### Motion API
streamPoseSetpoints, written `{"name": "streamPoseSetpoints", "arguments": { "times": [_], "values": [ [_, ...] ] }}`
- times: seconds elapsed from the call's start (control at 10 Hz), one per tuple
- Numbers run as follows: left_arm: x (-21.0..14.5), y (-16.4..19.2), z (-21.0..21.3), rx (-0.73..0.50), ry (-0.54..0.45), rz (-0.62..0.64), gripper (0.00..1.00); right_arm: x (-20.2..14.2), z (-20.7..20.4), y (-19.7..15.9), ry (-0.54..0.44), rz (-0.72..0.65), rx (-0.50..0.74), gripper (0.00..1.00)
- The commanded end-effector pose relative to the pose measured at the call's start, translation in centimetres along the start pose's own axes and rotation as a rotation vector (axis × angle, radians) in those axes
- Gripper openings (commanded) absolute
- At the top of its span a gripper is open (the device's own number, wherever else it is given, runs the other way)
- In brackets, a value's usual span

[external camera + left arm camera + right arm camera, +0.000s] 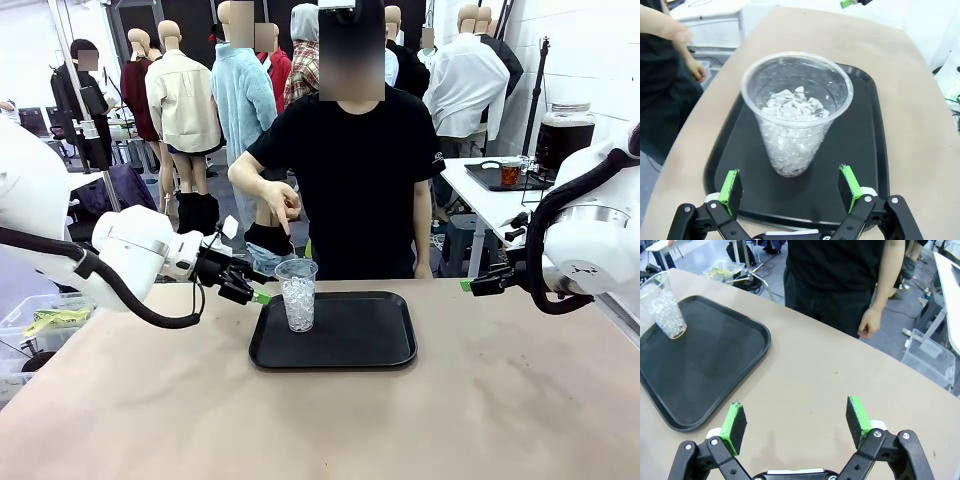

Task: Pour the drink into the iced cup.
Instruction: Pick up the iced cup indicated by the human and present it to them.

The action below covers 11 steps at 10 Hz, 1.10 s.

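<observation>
Ice (792, 107) fills a clear plastic cup (796, 112) on a black tray (867, 150). Left gripper (791, 182) gapes near it; right gripper (797, 422) gapes, empty.

Bright even indoor light; soft shadows; wrist views bend at edges.
</observation>
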<state>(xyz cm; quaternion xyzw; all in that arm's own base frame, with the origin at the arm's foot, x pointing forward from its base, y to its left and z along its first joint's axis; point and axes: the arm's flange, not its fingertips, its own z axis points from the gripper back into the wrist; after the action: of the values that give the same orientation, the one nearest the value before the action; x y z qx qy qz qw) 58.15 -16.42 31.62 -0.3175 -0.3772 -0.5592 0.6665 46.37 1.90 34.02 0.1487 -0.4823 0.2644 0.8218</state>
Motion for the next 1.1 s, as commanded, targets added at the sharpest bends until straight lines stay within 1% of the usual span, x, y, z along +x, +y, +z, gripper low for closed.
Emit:
{"name": "streamPoseSetpoints", "arguments": {
  "times": [0.0,0.1,0.2,0.4,0.6,0.7,0.8,1.0],
  "values": [
    [-0.2,-0.1,-0.8,-0.039,-0.046,0.001,1.00,-0.1,0.2,0.1,-0.003,0.007,0.003,1.00],
    [-0.4,-0.3,-1.2,-0.037,-0.069,0.016,1.00,-0.1,0.2,0.1,-0.003,0.007,0.003,1.00],
    [-0.7,-0.3,-1.5,-0.008,-0.113,0.004,1.00,-0.1,0.2,0.1,-0.003,0.007,0.003,1.00],
    [-1.0,0.7,-1.9,-0.013,-0.155,-0.007,1.00,-0.1,0.2,0.1,-0.003,0.007,0.003,1.00],
    [-1.2,0.9,-2.8,-0.050,-0.135,-0.010,1.00,-0.1,0.2,0.1,-0.003,0.007,0.003,1.00],
    [-1.2,1.0,-3.1,-0.087,-0.133,-0.018,1.00,-0.1,0.2,0.1,-0.003,0.007,0.003,1.00],
    [-1.2,1.0,-3.2,-0.097,-0.136,-0.029,1.00,-0.1,0.2,0.1,-0.003,0.007,0.003,1.00],
    [-1.8,1.7,-3.7,-0.047,-0.165,-0.053,1.00,-0.1,0.2,0.1,-0.003,0.007,0.003,1.00]
  ]
}}
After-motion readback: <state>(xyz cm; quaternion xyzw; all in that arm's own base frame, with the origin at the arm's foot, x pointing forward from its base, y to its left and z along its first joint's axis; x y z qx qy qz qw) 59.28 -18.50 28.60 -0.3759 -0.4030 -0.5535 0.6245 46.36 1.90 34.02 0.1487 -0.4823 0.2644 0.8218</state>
